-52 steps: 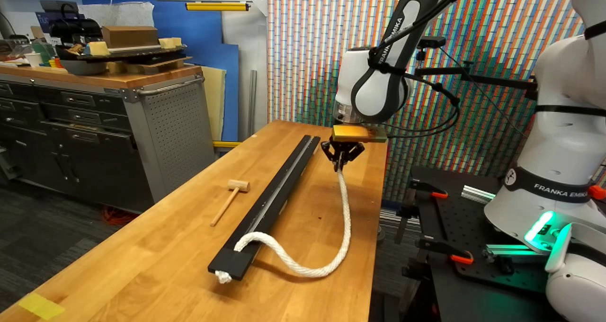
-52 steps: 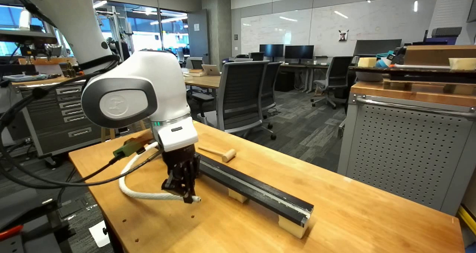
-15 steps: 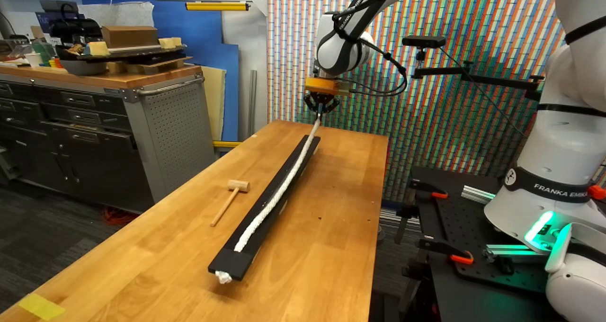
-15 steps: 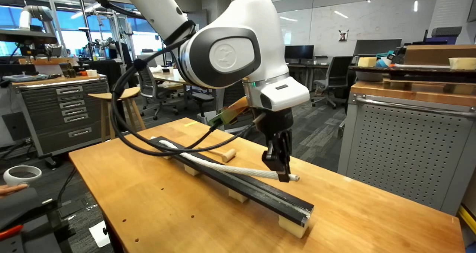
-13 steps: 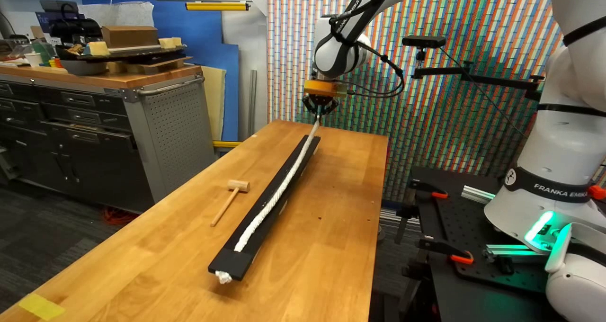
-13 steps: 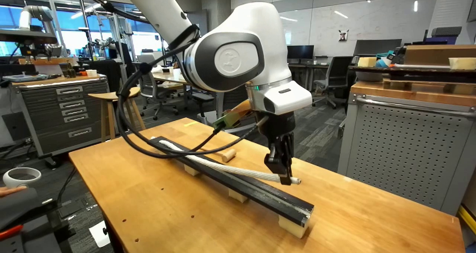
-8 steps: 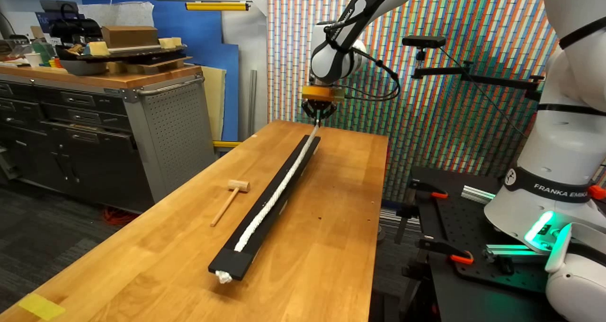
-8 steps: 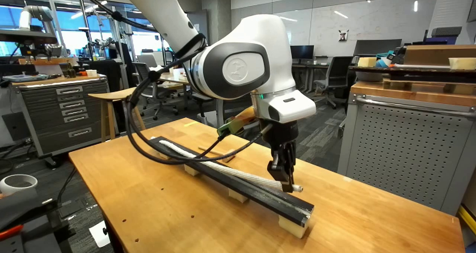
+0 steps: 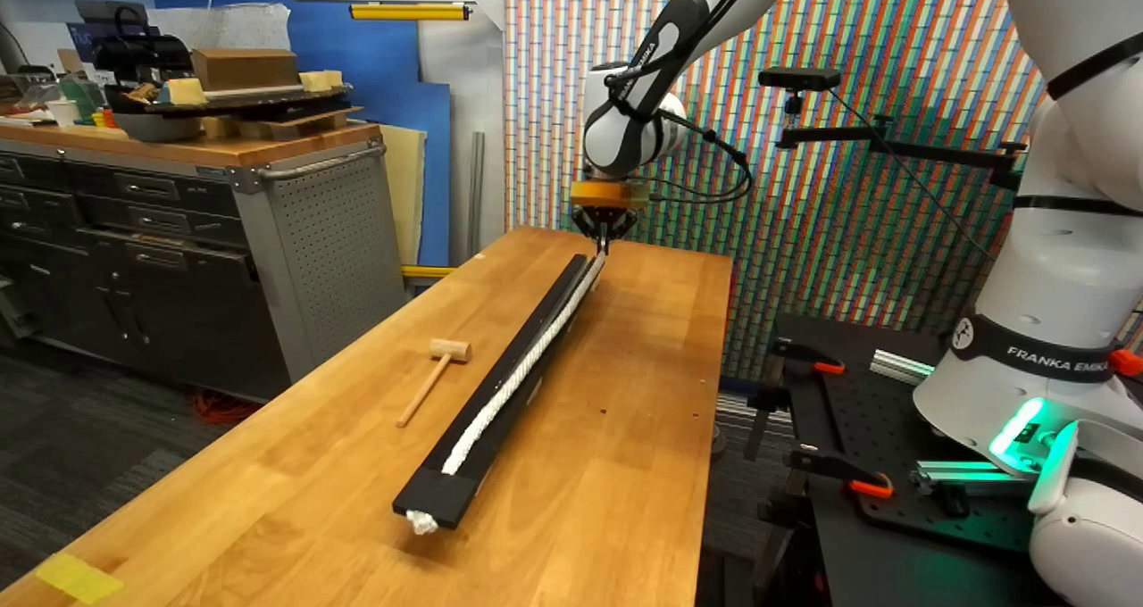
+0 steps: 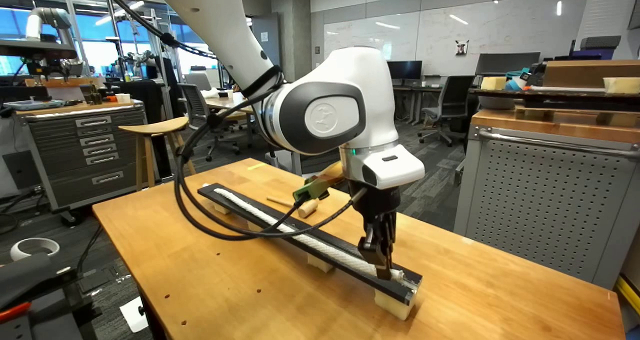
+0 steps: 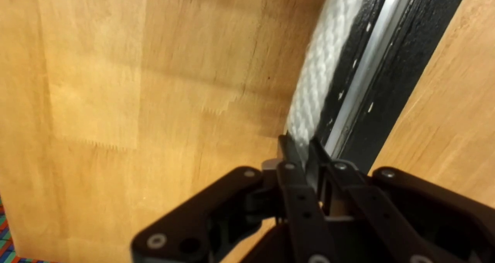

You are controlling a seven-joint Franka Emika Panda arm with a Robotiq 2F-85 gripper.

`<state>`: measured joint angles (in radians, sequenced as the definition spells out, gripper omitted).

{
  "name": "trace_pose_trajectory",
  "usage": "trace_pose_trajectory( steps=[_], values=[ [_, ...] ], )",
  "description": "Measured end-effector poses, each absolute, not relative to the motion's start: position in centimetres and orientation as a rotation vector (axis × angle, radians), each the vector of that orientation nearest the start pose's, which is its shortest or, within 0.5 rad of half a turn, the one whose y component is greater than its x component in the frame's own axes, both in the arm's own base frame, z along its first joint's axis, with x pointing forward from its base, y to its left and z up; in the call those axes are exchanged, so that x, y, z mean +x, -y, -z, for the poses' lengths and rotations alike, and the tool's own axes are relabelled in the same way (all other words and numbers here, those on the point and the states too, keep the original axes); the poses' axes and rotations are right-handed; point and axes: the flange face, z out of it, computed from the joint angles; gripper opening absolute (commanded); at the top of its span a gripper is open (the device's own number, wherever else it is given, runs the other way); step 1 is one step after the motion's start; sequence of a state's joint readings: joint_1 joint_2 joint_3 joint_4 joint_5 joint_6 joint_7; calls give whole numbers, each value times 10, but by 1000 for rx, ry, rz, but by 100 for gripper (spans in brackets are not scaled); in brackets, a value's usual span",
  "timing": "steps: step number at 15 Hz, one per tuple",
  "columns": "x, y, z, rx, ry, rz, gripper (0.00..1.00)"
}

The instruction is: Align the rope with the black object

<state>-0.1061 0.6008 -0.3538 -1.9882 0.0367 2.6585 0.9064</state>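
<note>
Striped wall (image 9: pixel 554 71) stands beyond a short edge of the wooden bench (image 9: pixel 625 464). Raised on pale blocks (image 10: pixel 393 305), the black bar (image 9: pixel 527 337) runs roughly along the bench's long edges. At the end nearer that wall, I have the gripper (image 11: pixel 301 145) pinching the rope (image 9: pixel 522 372), whose tip pokes out past the grip. From there the rope lies along the bar, its loose end showing at the bar's other end, toward the corner with yellow tape (image 10: pixel 256 166). My wrist view shows it beside the pale strip (image 11: pixel 362 73), over the bar's margin toward the robot (image 9: pixel 1045 268); I cannot tell whether the pinched part touches it. Between the bar and the edge away from the robot lies a mallet (image 9: pixel 438 366).
</note>
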Motion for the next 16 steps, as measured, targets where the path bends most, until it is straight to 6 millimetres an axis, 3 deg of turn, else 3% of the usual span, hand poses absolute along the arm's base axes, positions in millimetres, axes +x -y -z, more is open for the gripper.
trace_pose_trajectory(
  steps=[7, 16],
  values=[
    [574, 273, -173, -2578, -2037, 231, 3],
    [614, 271, -158, -2571, -2055, 252, 3]
  ],
)
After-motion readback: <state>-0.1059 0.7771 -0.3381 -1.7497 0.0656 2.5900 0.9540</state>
